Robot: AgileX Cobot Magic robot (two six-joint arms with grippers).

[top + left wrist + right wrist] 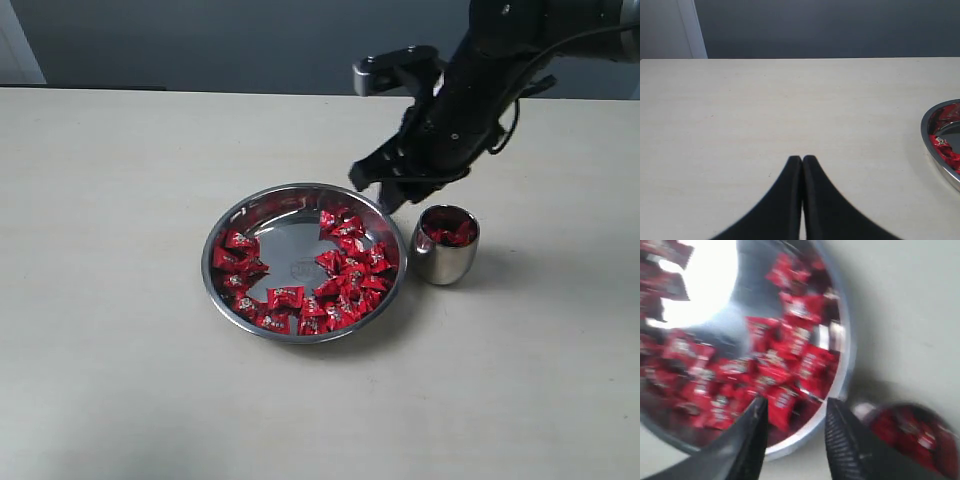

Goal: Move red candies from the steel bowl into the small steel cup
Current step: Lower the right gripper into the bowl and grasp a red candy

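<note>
Red candies (pixel 345 262), wrapper print apparently illegible

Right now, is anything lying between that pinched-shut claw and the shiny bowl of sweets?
No. In the left wrist view, only bare tabletop stretches between the left gripper and the rim of the steel bowl.

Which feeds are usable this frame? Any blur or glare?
Right wrist view: heavily blurred throughout, red candies smeared, white glare blown out on the steel bowl floor. Exterior view: sharp, even light, soft shadow beside the small steel cup. Left wrist view: sharp, left gripper a black silhouette without detail.
</note>
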